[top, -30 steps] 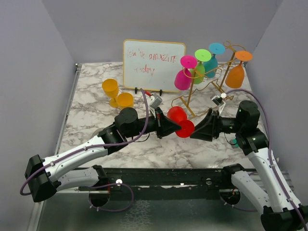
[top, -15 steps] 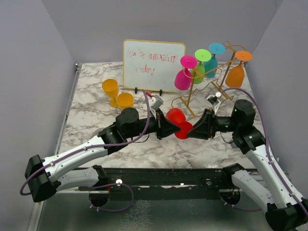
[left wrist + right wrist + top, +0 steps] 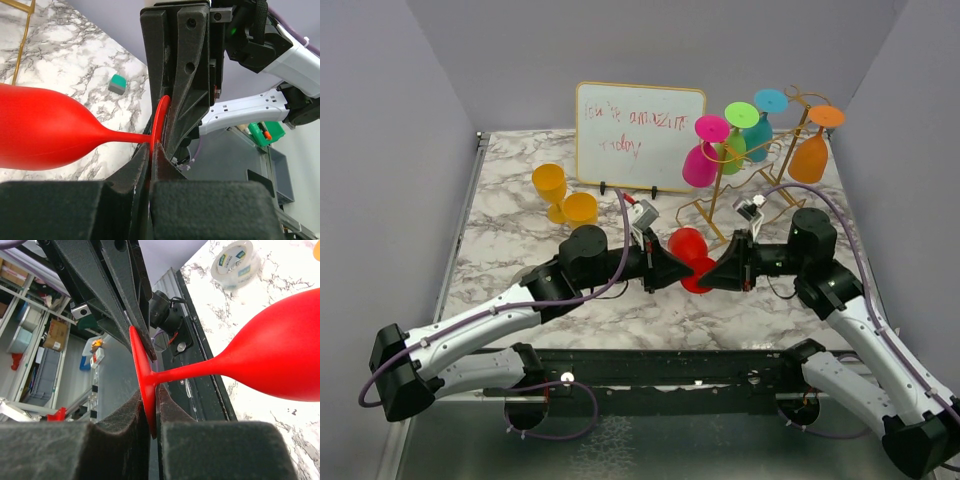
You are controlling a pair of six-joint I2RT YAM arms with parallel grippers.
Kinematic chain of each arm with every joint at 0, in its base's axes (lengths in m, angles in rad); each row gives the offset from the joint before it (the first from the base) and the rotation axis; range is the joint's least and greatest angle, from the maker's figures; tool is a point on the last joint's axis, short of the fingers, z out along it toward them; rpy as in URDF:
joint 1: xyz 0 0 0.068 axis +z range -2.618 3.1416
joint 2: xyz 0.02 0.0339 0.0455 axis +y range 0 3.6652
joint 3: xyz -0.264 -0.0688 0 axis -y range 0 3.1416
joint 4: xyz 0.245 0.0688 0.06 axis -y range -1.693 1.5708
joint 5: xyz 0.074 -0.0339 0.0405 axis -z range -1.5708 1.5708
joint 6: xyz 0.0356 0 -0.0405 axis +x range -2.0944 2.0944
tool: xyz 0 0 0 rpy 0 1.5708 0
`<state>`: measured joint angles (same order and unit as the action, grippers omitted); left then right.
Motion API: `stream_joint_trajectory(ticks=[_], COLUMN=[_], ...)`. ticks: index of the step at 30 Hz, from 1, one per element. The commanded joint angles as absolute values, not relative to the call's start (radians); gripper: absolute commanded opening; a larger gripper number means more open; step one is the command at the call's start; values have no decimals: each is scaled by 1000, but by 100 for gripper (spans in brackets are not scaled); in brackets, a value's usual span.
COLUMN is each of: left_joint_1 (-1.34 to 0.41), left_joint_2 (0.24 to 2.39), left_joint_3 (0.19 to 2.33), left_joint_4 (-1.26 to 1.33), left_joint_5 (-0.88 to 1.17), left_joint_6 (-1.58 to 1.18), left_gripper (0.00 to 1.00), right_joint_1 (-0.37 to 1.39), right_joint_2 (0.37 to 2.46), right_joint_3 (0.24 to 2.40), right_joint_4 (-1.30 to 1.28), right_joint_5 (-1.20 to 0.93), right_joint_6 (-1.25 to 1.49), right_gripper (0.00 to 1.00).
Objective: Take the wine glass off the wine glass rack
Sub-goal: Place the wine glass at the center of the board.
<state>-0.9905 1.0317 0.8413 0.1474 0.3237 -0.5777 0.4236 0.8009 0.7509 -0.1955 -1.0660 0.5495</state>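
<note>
Both arms pinch the red wine glass (image 3: 687, 244)
Only the wrist views show the left tool (image 3: 150, 147) and right tool (image 3: 149, 400) each closed tight on the foot rim. Overhead, the glass hangs above open worktop (image 3: 510, 240), stem slanting down to the bowl, bowl pointing away toward the wine glass rack (image 3: 711, 208) just behind.

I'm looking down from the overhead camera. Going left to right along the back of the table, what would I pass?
yellow glass → second yellow glass → white board → pink glass → green glass → teal glass → orange glass
</note>
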Motion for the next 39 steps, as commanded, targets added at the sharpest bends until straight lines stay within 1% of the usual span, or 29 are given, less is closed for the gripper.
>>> stream_joint_trajectory(ticks=[1, 2, 6, 8, 11, 13, 14, 15, 16, 18, 20, 23, 25, 29, 33, 36, 39], left_joint_1=[-991, -991, -991, -991, -991, -991, -991, -991, -991, -991, -990, -987, -981, -954, -870, -747, -667], left_joint_2=[1013, 1013, 1013, 1012, 997, 975, 962, 949, 933, 902, 870, 840, 836, 840, 848, 910, 937], left_joint_3=[857, 859, 864, 875, 888, 886, 883, 882, 882, 894, 923, 966, 991, 1008, 1008, 1086, 1140], left_joint_4=[123, 118, 106, 75, 7, -24, -41, -57, -76, -134, -222, -357, -437, -543, -577, -689, -730], left_joint_5=[264, 264, 267, 259, 221, 194, 182, 167, 146, 89, 16, -121, -194, -327, -280, -197, -113], left_joint_6=[-552, -549, -539, -520, -492, -478, -473, -467, -458, -438, -421, -388, -386, -439, -464, -485, -457], left_gripper=[0, 0, 0, 8, 26, 42, 58, 71, 79, 91, 98, 99, 99, 99, 99, 99, 99], right_joint_1=[456, 458, 469, 475, 478, 479, 481, 482, 484, 490, 506, 571, 635, 755, 893, 1004, 1061], right_joint_2=[803, 805, 808, 802, 772, 761, 758, 760, 766, 787, 805, 812, 813, 858, 926, 959, 983], right_joint_3=[745, 741, 718, 699, 671, 654, 651, 651, 655, 672, 684, 699, 708, 734, 758, 787, 795], right_joint_4=[-158, -150, -113, -89, -58, -21, -15, -17, -31, -80, -113, -152, -180, -221, -192, -179, -175], right_joint_5=[-1044, -1043, -1027, -1000, -964, -964, -963, -962, -961, -959, -948, -887, -804, -662, -557, -465, -418], right_joint_6=[548, 554, 582, 602, 610, 627, 628, 622, 611, 575, 550, 468, 407, 323, 250, 178, 115], right_gripper=[6, 2, 1, 1, 1, 1, 1, 1, 1, 1, 1, 1, 1, 1, 1, 1, 1])
